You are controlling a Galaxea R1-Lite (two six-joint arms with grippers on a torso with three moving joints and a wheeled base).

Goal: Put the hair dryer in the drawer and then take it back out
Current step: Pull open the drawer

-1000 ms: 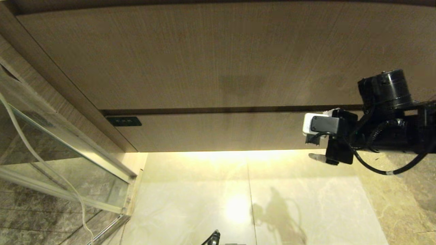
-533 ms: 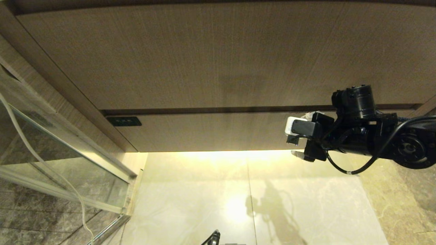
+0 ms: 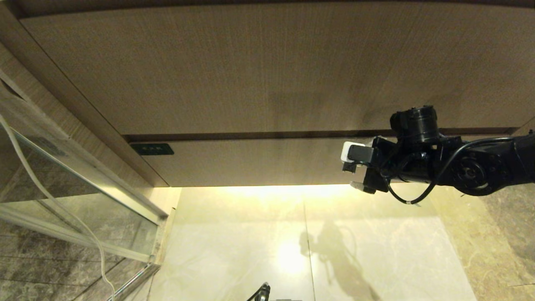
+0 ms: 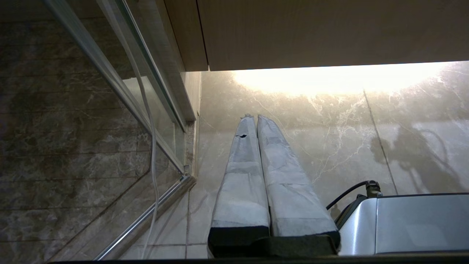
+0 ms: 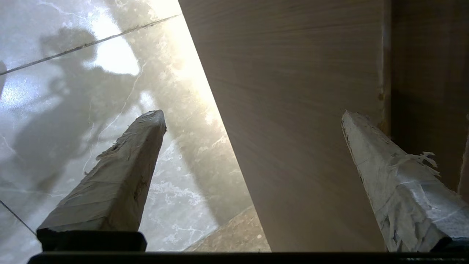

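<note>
Two grippers in view. Right gripper [image 3: 350, 176], fingers spread wide & empty, sits at the closed drawer [image 3: 259, 161] front a little right of its middle, one finger [image 5: 395, 176] over the wood, the other [image 5: 117, 176] below the bottom edge over the floor [image 3: 376, 242]. Left gripper [image 4: 253, 117] fingers pressed together, parked low over floor. Hair dryer not visible anywhere.

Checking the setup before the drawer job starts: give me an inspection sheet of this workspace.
Surface: glossy pale marble floor, lit from under the cabinet.
Job's things: handleless beige wood-grain drawer shut; hair dryer not seen.
Clutter: nothing seen.
Hands: right hand open, at the drawer front a little right of its middle, one finger over the wood; left hand shut, low over the floor.
Cables: thin white cord by the glass panel.
Surroundings: taller wood-grain panel above; glass panel on the left.
</note>
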